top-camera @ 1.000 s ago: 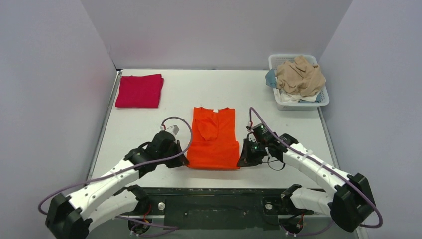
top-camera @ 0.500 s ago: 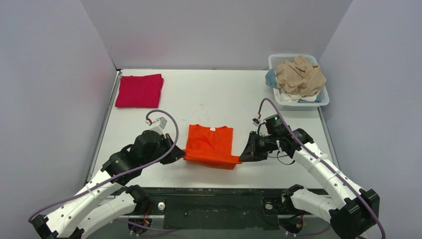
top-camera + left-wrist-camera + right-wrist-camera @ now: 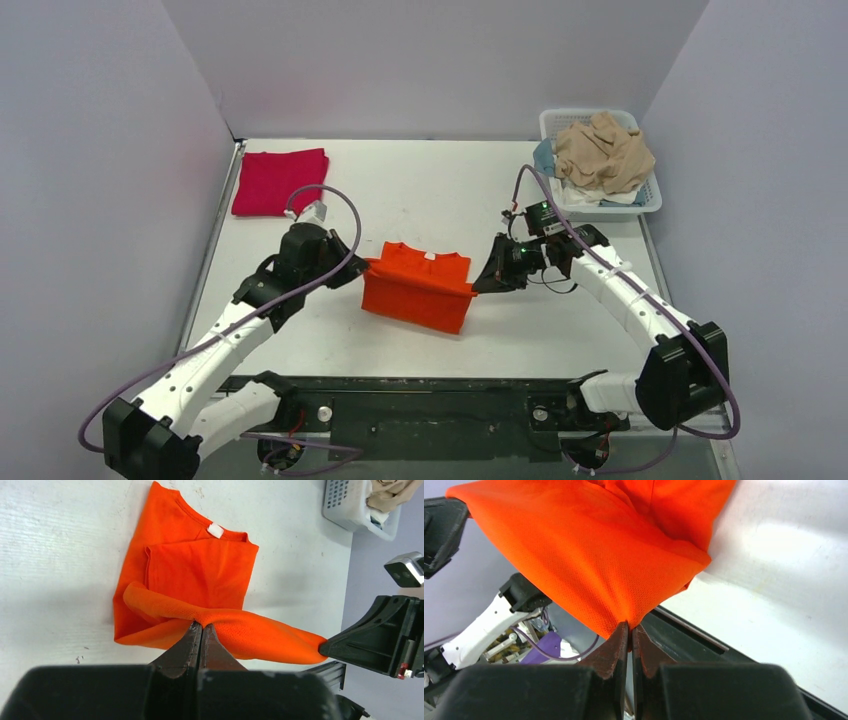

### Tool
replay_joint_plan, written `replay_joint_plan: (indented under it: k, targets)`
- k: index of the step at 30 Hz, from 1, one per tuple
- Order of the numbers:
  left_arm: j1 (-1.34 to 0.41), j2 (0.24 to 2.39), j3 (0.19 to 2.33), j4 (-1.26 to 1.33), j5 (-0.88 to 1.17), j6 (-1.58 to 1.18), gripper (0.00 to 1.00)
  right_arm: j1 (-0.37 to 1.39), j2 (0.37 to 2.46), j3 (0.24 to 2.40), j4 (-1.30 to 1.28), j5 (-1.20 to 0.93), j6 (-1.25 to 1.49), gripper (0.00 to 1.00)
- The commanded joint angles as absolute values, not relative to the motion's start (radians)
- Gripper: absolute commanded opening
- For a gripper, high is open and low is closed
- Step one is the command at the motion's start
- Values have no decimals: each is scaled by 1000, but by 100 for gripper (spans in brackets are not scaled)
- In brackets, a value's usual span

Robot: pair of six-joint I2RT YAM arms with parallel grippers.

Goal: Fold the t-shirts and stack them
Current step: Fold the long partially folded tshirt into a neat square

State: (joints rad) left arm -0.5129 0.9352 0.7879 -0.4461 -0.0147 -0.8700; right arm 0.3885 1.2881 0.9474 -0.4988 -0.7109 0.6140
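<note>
An orange t-shirt (image 3: pixel 418 295) lies mid-table, its near hem lifted and doubled back over its body. My left gripper (image 3: pixel 366 268) is shut on the hem's left corner, seen in the left wrist view (image 3: pixel 201 624) pinching orange cloth (image 3: pixel 200 575). My right gripper (image 3: pixel 478 288) is shut on the hem's right corner, seen in the right wrist view (image 3: pixel 629 625) with the orange cloth (image 3: pixel 589 555) hanging from it. The hem is stretched between both grippers above the table. A folded red t-shirt (image 3: pixel 282 182) lies at the far left.
A white basket (image 3: pixel 648 203) at the far right holds crumpled tan, blue and white garments (image 3: pixel 603 150). The white table (image 3: pixel 420 190) is walled on three sides. A black rail (image 3: pixel 440 385) runs along the near edge.
Both grippers have lifted the near hem of the orange t-shirt and carried it away from the table's near edge, toward the collar, so the shirt now doubles over.
</note>
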Motion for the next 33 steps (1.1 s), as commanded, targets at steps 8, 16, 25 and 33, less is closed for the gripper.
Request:
replay_joint_plan:
  k: [8,16,25,33]
  targets:
    - [-408,1159,901,-217,0,-790,0,305,1433,1048,-430,-709,617,0]
    - [-358,1348,955,-129,46,-759,0,261,1561,1084,-326,-696,658,0]
    - [-347,1620,1071,-89,38,-724,0,232,1769,1157,-176,-658,707,0]
    - [-333,1799,1209,-138,41,-713,22,217,1940,1306,-170,-606,697,18]
